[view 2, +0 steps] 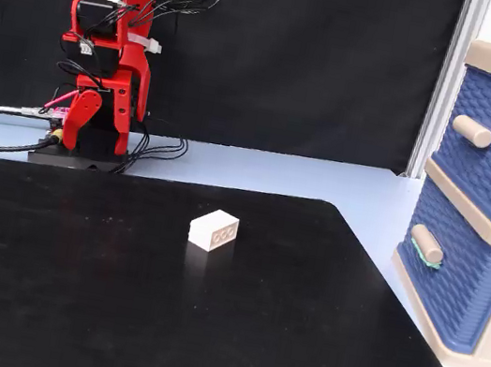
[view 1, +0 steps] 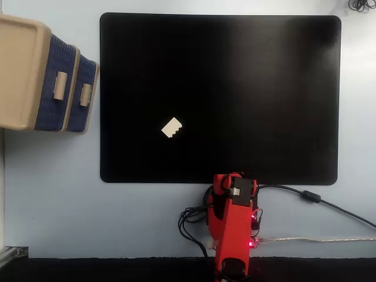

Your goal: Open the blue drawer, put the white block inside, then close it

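Nothing is done yet. The blue drawer (view 2: 454, 275) is closed, and the white block (view 1: 171, 127) sits on the black mat (view 1: 264, 88), far from the folded-up red arm (view 2: 107, 64). Its claw is partly open.

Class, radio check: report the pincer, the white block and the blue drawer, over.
Red arm folded at its base, pincer state part open. Small off-white toothed block lies alone on black mat. Lower dark blue woven-front drawer shut. Nothing between them.
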